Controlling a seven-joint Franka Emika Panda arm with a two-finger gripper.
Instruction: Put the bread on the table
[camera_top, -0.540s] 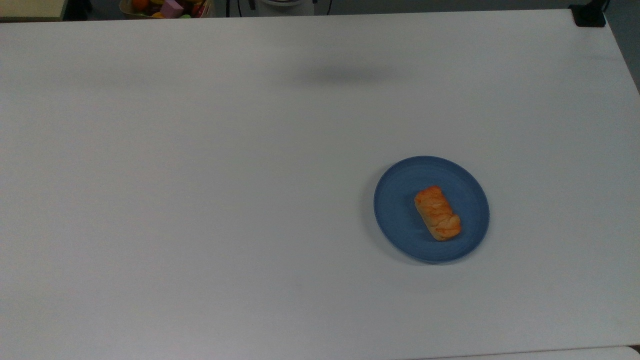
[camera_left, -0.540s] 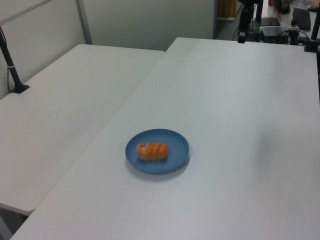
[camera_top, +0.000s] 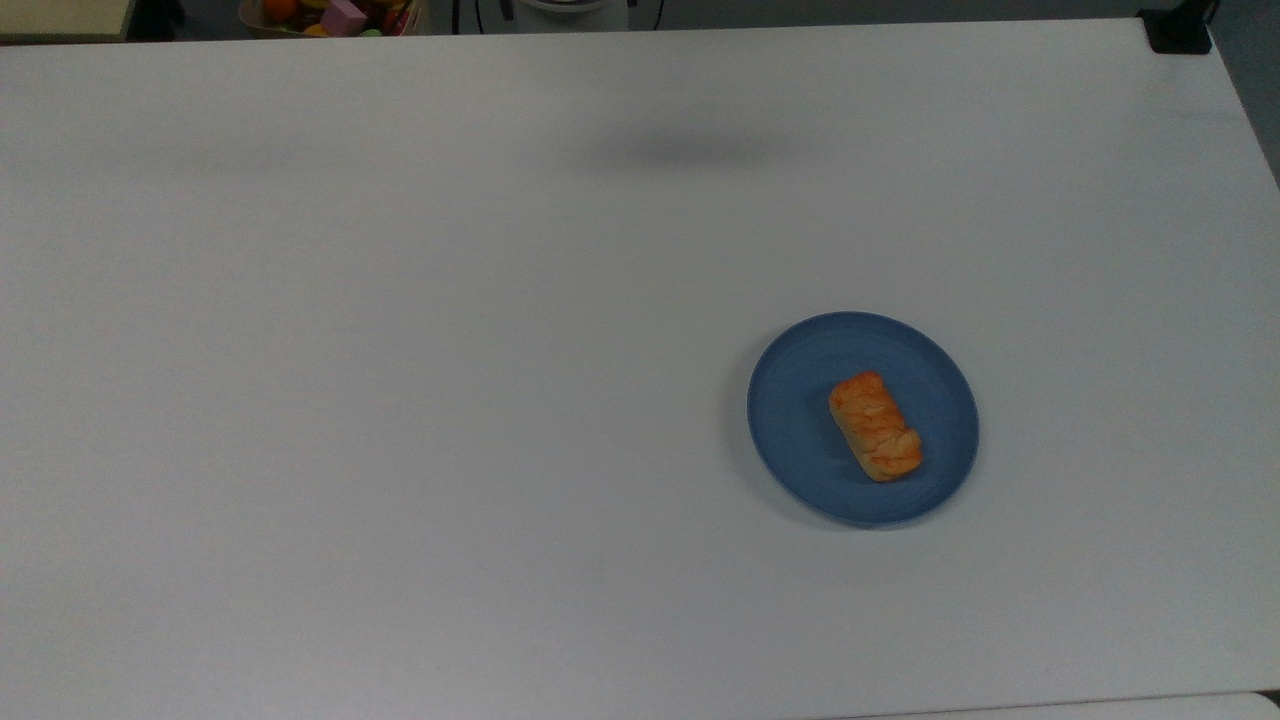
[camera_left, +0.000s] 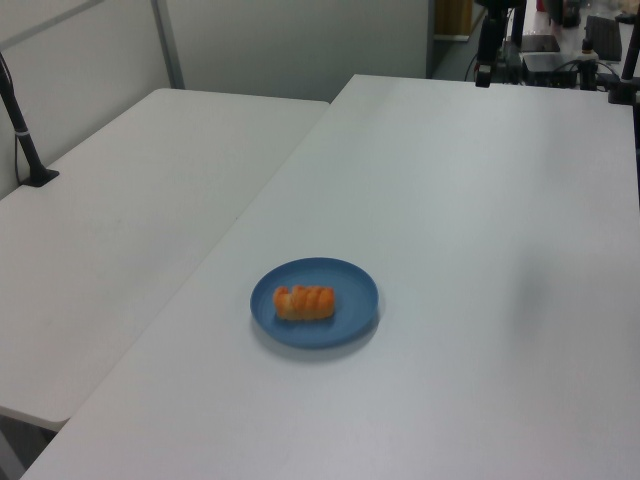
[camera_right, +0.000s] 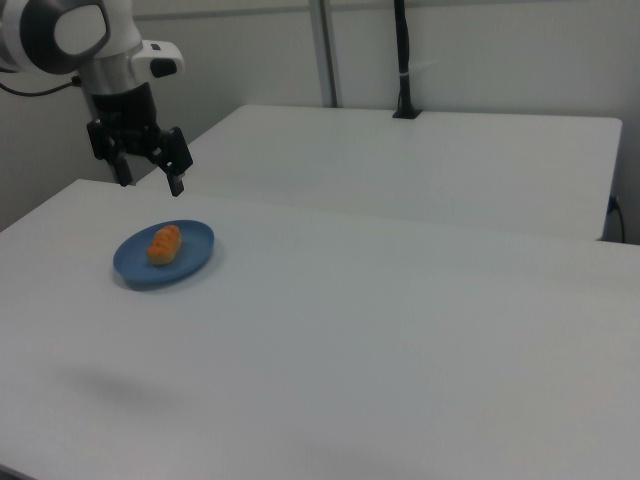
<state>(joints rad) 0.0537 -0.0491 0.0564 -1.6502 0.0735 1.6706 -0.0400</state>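
The bread (camera_top: 875, 426) (camera_left: 304, 301) (camera_right: 165, 243), a small golden-orange roll, lies on a round blue plate (camera_top: 800, 370) (camera_left: 352, 280) (camera_right: 196, 242). The plate rests on the white table (camera_top: 400, 400) (camera_left: 480, 180) (camera_right: 400, 330), toward the top view's right. In the right view my gripper (camera_right: 151, 183) hangs in the air, open, with nothing between its fingers. There it appears above the plate and well clear of the bread. A soft shadow (camera_top: 690, 150) lies on the table near the top view's upper middle.
A second white table (camera_left: 120, 200) (camera_right: 420, 150) adjoins this one and carries a black post (camera_left: 25, 130) (camera_right: 400, 60). A box of colourful items (camera_top: 340, 15) sits beyond the top view's upper edge. A black clamp (camera_top: 1178, 35) grips the table's corner.
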